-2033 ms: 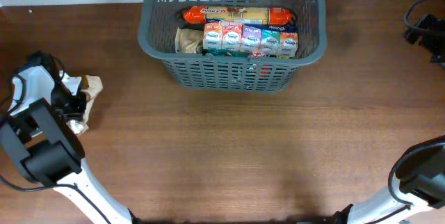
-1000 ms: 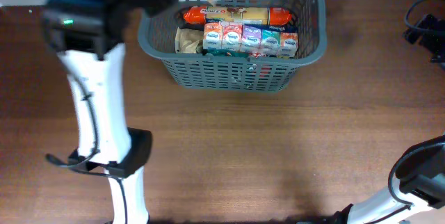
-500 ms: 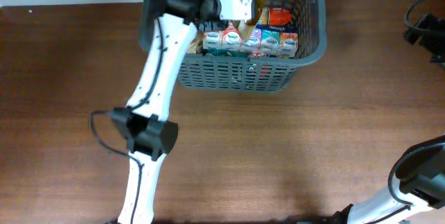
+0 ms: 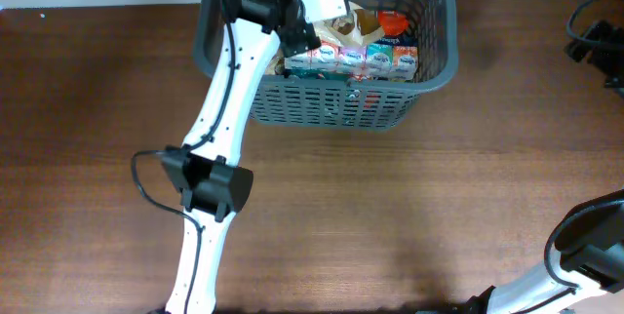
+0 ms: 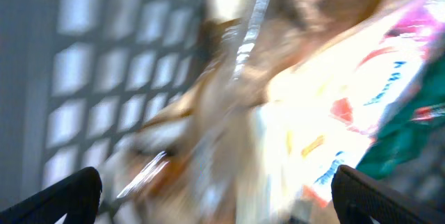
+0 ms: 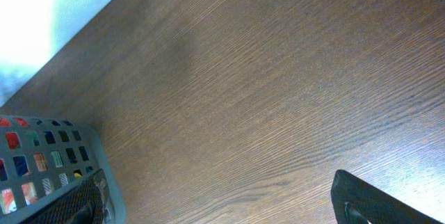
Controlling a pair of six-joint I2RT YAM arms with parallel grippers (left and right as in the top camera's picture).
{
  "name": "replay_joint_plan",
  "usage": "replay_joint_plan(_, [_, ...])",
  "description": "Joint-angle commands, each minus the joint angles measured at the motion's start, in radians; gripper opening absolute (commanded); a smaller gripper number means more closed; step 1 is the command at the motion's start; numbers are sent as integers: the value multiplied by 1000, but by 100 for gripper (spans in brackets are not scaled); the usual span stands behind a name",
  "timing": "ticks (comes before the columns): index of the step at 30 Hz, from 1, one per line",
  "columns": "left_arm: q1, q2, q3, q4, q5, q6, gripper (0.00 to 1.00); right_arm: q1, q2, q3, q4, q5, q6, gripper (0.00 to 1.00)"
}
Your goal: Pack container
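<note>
The container (image 4: 444, 68), a dark grey lattice basket, stands at the table's far middle. Inside it lie a row of small colourful cartons (image 4: 363, 58) and a red packet (image 4: 392, 23). My left gripper (image 4: 330, 17) reaches in over its left rim. A crinkly brown packet (image 4: 353, 27) lies on the contents just beside it. In the blurred left wrist view my left gripper (image 5: 229, 200) is open, its fingertips (image 5: 69, 196) far apart over the brown packet (image 5: 229, 113). My right gripper (image 6: 233, 200) is open above bare wood, holding nothing.
The basket's slotted wall (image 5: 104, 78) is close on the left of my left gripper. A corner of the basket (image 6: 42, 154) shows low left in the right wrist view. My black right gripper hovers at the table's far right edge.
My left arm swung from the table's left edge into the basket carrying the brown packet. Its jaws have opened and the packet now rests on the contents. The right arm is still.
</note>
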Motion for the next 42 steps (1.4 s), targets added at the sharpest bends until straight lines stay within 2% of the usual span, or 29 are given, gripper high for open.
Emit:
replay_joint_plan(1, [13, -168, 49, -6, -169, -141, 99, 3, -8, -3, 0, -5, 7, 99])
replay_joint_plan(3, [39, -243, 49, -30, -171, -163, 99, 3, -8, -3, 0, -5, 7, 99])
replay_joint_plan(9, [214, -439, 0, -40, -167, -364, 99, 3, -8, -3, 0, -5, 7, 99])
replay_joint_plan(12, [385, -518, -45, -103, -164, -569, 99, 3, -8, -3, 0, -5, 7, 99])
replay_joint_plan(15, [533, -526, -47, -202, -71, -704, 99, 3, -8, -3, 0, -5, 7, 99])
replay_joint_plan(17, [612, -523, -55, -251, 34, -744, 99, 3, -8, -3, 0, -5, 7, 99])
replay_joint_plan(20, [686, -521, -89, -276, 127, -747, 99, 3, -8, -3, 0, -5, 7, 99])
replay_joint_plan(30, [715, -521, -142, -276, 129, -746, 99, 44, -8, -3, 0, -2, 7, 99])
replay_joint_plan(35, [715, -521, -142, -276, 129, -746, 99, 175, -117, -3, 0, -2, 7, 99])
replay_joint_plan(42, [715, -521, -142, -276, 129, -746, 99, 412, -364, -49, 0, -2, 7, 99])
